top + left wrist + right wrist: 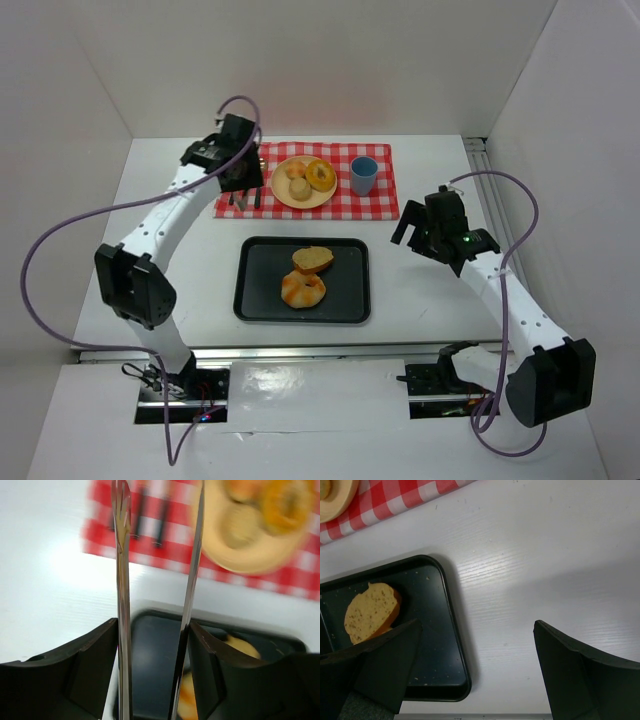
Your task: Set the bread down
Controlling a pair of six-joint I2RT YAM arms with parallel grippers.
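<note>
A bread slice (313, 259) and a golden roll (302, 290) lie on a black tray (255, 300). A yellow plate (285, 197) on a red checked cloth (380, 200) holds a ring-shaped bread (320, 175) and two small breads. My left gripper (240, 172) hovers over the cloth's left end, part open and holding metal tongs (120, 580) whose two arms stand apart and empty. The plate (250, 562) and tray (150, 645) show blurred in the left wrist view. My right gripper (430, 235) is open and empty over bare table right of the tray; its view shows the bread slice (370, 611).
A blue cup (364, 175) stands on the cloth right of the plate. White walls enclose the table at the back and both sides. The tray's right edge (455, 630) lies just left of my right gripper (476, 625).
</note>
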